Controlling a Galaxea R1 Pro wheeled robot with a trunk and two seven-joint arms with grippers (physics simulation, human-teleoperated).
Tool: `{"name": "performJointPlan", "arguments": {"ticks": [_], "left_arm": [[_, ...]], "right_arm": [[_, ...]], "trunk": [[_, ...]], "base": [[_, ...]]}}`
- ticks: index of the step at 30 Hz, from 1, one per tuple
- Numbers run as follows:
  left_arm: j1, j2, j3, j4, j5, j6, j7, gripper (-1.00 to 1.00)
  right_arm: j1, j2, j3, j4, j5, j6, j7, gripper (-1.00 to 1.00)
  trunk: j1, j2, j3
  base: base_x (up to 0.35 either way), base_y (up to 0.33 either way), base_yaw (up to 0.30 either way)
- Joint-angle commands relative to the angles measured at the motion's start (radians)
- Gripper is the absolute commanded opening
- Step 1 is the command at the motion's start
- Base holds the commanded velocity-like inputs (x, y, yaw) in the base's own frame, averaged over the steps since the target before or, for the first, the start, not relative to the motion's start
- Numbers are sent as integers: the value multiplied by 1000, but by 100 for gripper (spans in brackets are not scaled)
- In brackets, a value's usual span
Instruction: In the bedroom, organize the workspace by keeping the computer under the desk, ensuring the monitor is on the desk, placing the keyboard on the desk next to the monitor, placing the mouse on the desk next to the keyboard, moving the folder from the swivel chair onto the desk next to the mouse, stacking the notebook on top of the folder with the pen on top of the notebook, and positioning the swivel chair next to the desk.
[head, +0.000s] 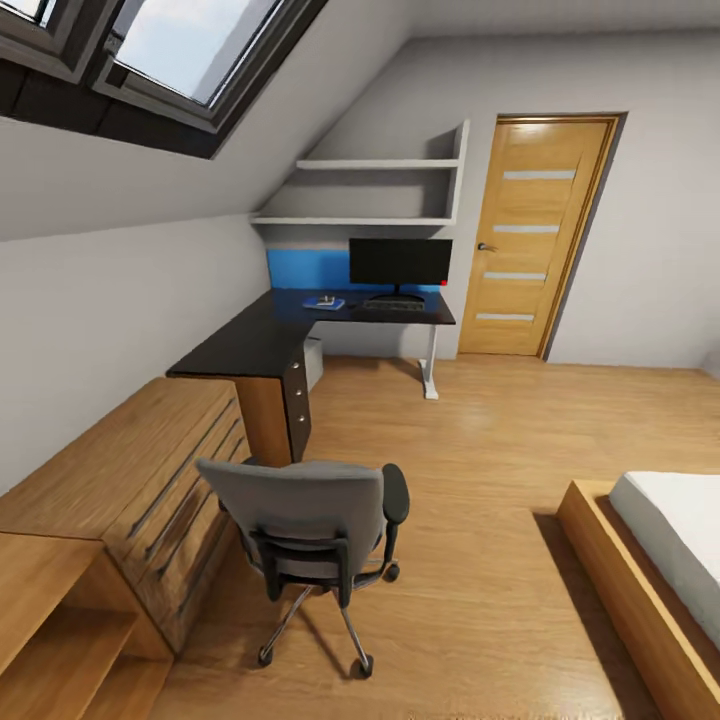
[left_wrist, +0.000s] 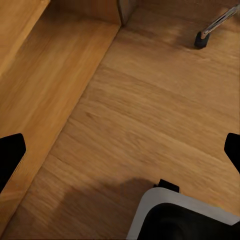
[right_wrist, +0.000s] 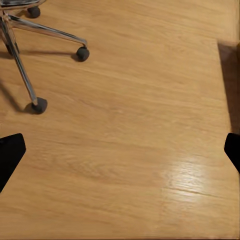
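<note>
The grey swivel chair (head: 300, 515) stands on the floor with its back toward me, so its seat and any folder on it are hidden. Farther off, the dark L-shaped desk (head: 250, 345) carries the black monitor (head: 400, 262), a keyboard (head: 393, 303) in front of it and a small blue flat item (head: 324, 302) to the left. A grey computer case (head: 313, 362) sits under the desk. My left gripper (left_wrist: 120, 152) is open over bare floor beside a wooden unit. My right gripper (right_wrist: 120, 152) is open over the floor near the chair's chrome legs (right_wrist: 22, 70).
A low wooden dresser (head: 130, 480) runs along the left wall. A bed (head: 660, 560) with a wooden frame fills the right side. A closed wooden door (head: 535, 235) and wall shelves (head: 375, 195) are at the back. Open floor lies between chair and desk.
</note>
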Motion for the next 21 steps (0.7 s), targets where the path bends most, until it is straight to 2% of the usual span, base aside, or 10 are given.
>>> {"name": "performJointPlan", "arguments": {"ticks": [1,8,21], "left_arm": [[1,1,-9,-3,2,1,9,100],[1,1,-9,-3,2,2,9,100],[1,1,-9,-3,2,4,9,100]], "right_arm": [[-1,1,9,2,-5,-3,-4,100],[-1,1,8,2,-6,-2,-5,100],[-1,1,7,2,-7,-1,-6,100]], "trunk": [[0,-1,-2],[0,-1,-6],[0,-1,-8]], "base": [[0,198,-280],[0,53,-213],[0,230,-19]]}}
